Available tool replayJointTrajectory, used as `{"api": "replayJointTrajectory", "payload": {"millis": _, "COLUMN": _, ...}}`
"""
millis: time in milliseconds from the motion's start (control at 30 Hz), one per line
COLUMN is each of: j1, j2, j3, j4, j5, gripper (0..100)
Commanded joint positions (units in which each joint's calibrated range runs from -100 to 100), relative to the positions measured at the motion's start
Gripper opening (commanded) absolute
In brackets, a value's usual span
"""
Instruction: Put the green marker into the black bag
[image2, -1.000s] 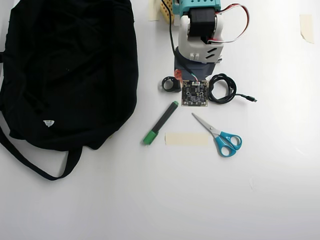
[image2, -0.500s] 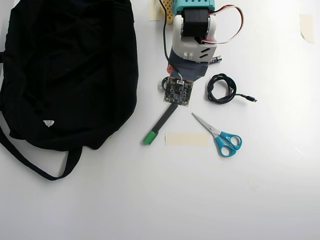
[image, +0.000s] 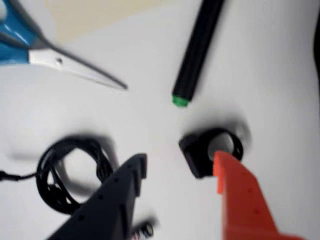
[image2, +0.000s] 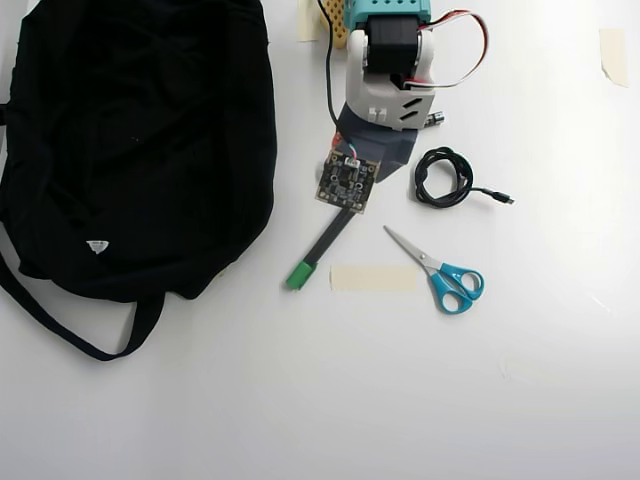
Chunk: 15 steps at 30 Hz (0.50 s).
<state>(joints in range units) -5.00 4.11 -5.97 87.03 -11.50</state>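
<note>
Wrist view: the claw (image: 177, 170), one finger black and one orange (image: 240, 192), hangs partly open and empty above the white surface (image2: 300, 400), with the small green end of the green marker (image: 197, 47) just ahead of its tips and a black ring-shaped part (image: 205, 150) beside the orange finger. Overhead view: the green marker (image2: 318, 252) lies slanted on the surface, apart from the black bag (image2: 130, 140) at left, its upper end hidden under the arm's circuit board (image2: 345, 182); a coiled black cable (image2: 443, 177), blue-handled scissors (image2: 440, 270) and a tape strip (image2: 373, 278) lie to the right.

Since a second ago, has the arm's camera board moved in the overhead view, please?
Yes. The camera board has swung left, away from the coiled cable, and now covers the green marker's upper end.
</note>
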Motion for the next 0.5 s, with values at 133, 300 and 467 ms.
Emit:
{"api": "replayJointTrajectory", "payload": {"millis": 133, "j1": -0.24, "j2": 2.86, "j3": -2.65, "j4": -4.00, "j5": -1.61, "gripper": 18}}
{"api": "replayJointTrajectory", "payload": {"millis": 300, "j1": -0.24, "j2": 5.52, "j3": -4.54, "j4": -4.69, "j5": -2.97, "gripper": 18}}
{"api": "replayJointTrajectory", "payload": {"millis": 467, "j1": 0.28, "j2": 9.42, "j3": -7.50, "j4": -4.69, "j5": -3.65, "gripper": 18}}
